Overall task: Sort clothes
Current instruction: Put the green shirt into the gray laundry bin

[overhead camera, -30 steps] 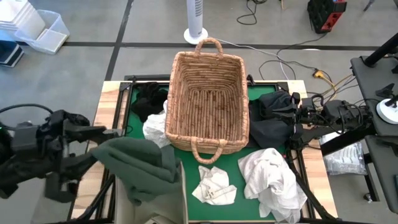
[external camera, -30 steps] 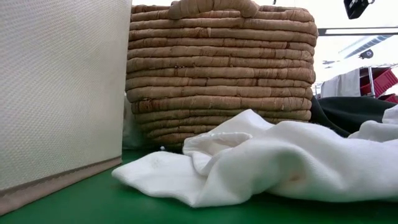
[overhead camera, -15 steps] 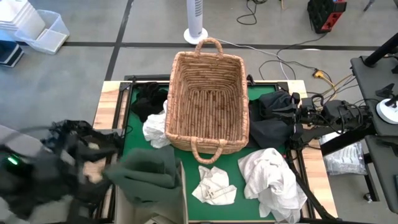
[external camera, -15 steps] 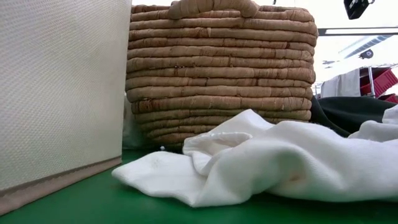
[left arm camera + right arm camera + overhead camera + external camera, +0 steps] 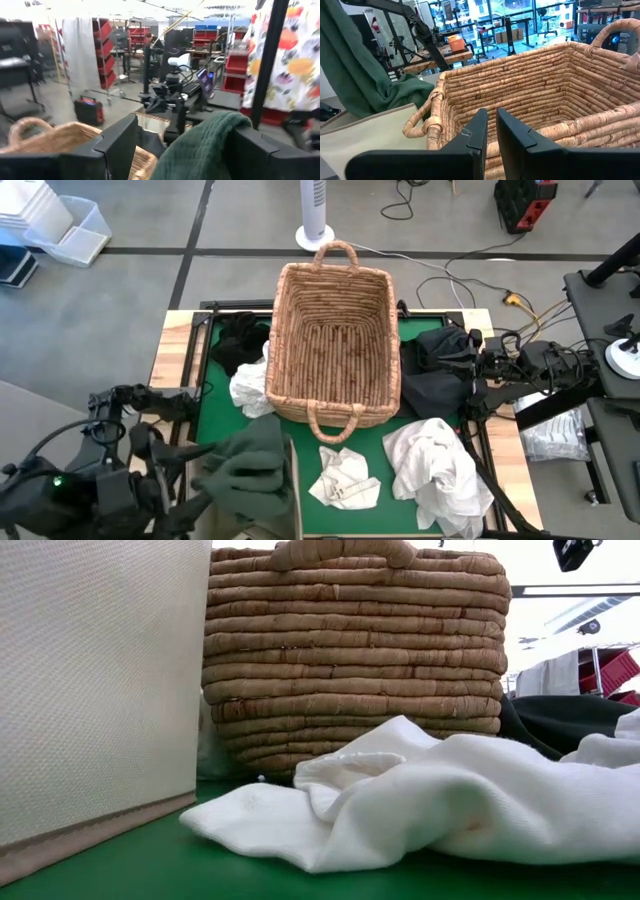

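Landmark: your wicker basket (image 5: 333, 340), standing upright mid-counter (image 5: 215, 425) on the green mat, handles at its far and near ends, nothing visible inside.

Clothes, placed from the basket:
- Green garment (image 5: 248, 470), off the basket's near-left corner, draped over the top edge of the beige bin (image 5: 95, 690). The bin sits just beside the basket's near-left side.
- Black garment (image 5: 236, 340), against the basket's left wall toward the far end.
- White garment (image 5: 250, 388), touching the basket's left wall, just nearer than the black one.
- Small white piece (image 5: 343, 477), near the basket's near handle, on the mat.
- Large white garment (image 5: 440, 465), off the basket's near-right corner; the low view shows it (image 5: 420, 795) crumpled in front of the basket.
- Dark heap (image 5: 437, 375), against the basket's right wall.

Claws:
- Left claw (image 5: 187, 145): off the basket's near-left corner, over the counter's near-left area. You will find its fingers (image 5: 117, 142) spread wide, with the green garment's fabric (image 5: 200, 145) lying between them. Whether they press on the cloth cannot be told.
- Right claw (image 5: 490, 131): at the basket's right side, over the dark heap, pointing across the rim. Fingers nearly together with a thin gap; nothing between them.
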`<state>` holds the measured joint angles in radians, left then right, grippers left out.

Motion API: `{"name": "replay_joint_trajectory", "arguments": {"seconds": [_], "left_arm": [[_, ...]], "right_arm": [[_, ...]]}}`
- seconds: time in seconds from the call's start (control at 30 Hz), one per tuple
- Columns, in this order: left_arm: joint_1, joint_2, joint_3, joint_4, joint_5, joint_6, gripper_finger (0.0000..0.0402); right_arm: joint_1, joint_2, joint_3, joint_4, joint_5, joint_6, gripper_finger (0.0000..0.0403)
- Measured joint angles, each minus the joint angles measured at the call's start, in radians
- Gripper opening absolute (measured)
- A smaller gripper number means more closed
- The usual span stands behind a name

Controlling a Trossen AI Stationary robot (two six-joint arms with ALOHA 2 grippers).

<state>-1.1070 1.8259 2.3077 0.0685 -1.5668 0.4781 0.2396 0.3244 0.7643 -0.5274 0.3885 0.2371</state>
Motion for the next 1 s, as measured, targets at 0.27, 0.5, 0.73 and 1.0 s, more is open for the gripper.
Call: {"name": "replay_joint_trajectory", "arguments": {"seconds": [0.27, 0.5, 0.73, 1.0], "left_arm": [[0.124, -0.021, 0.000, -0.310, 0.051, -0.009, 0.0232], [0.222, -0.119, 0.000, -1.027, 0.484, -0.630, 0.0232], [0.199, -0.198, -0.001, -1.464, 0.534, -1.096, 0.0232], [0.151, -0.241, -0.024, -1.633, 0.945, -1.451, 0.0231]], "right_arm": [[0.000, 0.000, 0.000, 0.000, 0.000, 0.016, 0.0031], [0.000, 0.000, 0.000, 0.001, 0.000, 0.044, 0.0031], [0.000, 0.000, 0.000, 0.001, 0.000, 0.054, 0.0031], [0.000, 0.000, 0.000, 0.000, 0.001, 0.046, 0.0031]]}}
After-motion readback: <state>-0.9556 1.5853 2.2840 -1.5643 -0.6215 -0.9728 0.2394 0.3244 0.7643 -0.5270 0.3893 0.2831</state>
